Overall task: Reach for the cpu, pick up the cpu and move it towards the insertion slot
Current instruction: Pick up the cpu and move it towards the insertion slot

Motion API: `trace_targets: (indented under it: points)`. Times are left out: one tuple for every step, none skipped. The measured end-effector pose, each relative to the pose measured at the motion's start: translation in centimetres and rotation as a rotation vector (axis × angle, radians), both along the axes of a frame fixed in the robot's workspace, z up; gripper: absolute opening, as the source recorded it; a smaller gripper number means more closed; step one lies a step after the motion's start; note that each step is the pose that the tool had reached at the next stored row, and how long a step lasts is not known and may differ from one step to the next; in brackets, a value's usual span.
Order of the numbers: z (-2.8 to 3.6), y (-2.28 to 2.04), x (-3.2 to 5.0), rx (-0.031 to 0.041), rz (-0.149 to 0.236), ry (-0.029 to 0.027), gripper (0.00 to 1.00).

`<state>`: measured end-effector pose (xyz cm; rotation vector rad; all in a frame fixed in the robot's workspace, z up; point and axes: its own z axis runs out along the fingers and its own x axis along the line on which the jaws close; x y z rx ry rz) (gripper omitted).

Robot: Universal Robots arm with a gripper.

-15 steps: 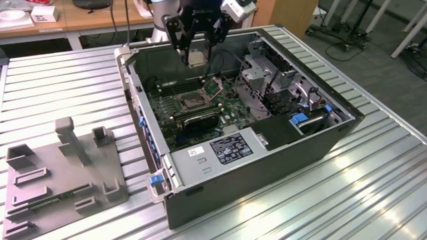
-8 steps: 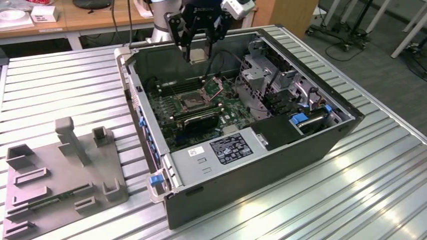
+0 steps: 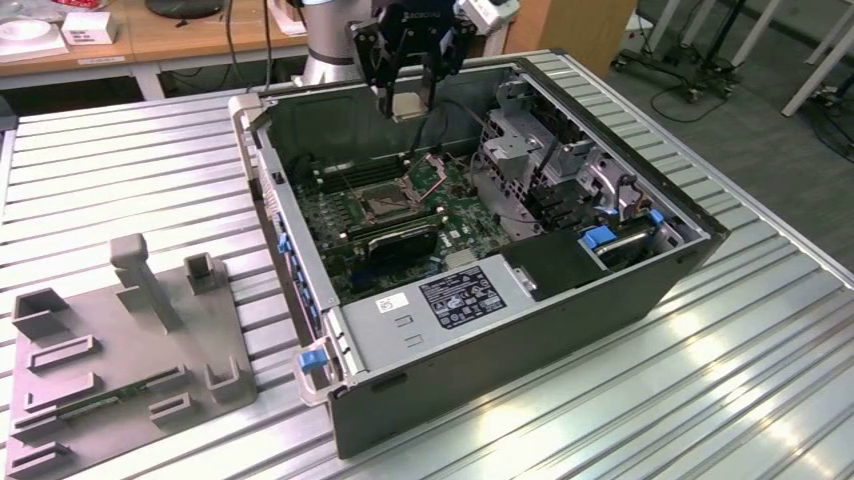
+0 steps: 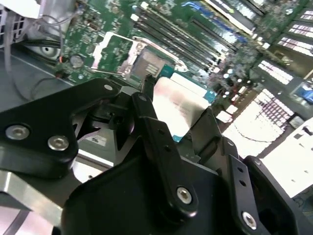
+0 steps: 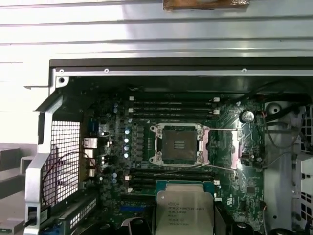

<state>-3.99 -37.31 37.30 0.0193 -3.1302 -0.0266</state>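
Observation:
My gripper (image 3: 406,103) hangs above the open computer case, over its far part, shut on the cpu (image 3: 404,104). In the second wrist view the cpu (image 4: 177,104) shows as a silvery-white square with a teal rim, clamped between the black fingers (image 4: 146,105). In the first wrist view its printed face (image 5: 185,209) sits close to the camera. The insertion slot (image 3: 378,206) is a dark square socket with a shiny metal frame on the green motherboard, below the gripper. Its lid stands open in both wrist views (image 5: 178,145) (image 4: 145,64). The cpu is held in the air, apart from the slot.
The case (image 3: 627,300) lies on its side on a ribbed metal table, with drive cages and cables along the exterior view's right. Long black memory slots (image 5: 171,108) flank the socket. A grey plastic holder (image 3: 127,350) stands on the table at the exterior view's left.

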Motion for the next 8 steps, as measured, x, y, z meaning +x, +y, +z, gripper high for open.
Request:
trace_targets:
  points:
    - [-0.03,0.04,0.17,0.0058,0.0,0.0,0.55]
    - [-0.07,0.09,0.29,0.0136,0.0,0.0001,0.55]
    - [-0.11,0.14,0.37,0.0222,0.0,0.0,0.55]
    - [-0.14,0.18,0.42,0.034,0.0,0.0,0.55]
    - [-0.19,0.27,0.45,0.0395,0.0,-0.0001,0.55]
    - [-0.22,0.49,0.47,0.0395,-0.001,-0.0001,0.55]
    - [-0.24,0.79,0.51,0.039,-0.001,0.0,0.55]
    - [-0.27,1.08,0.57,0.0381,-0.001,-0.0001,0.55]
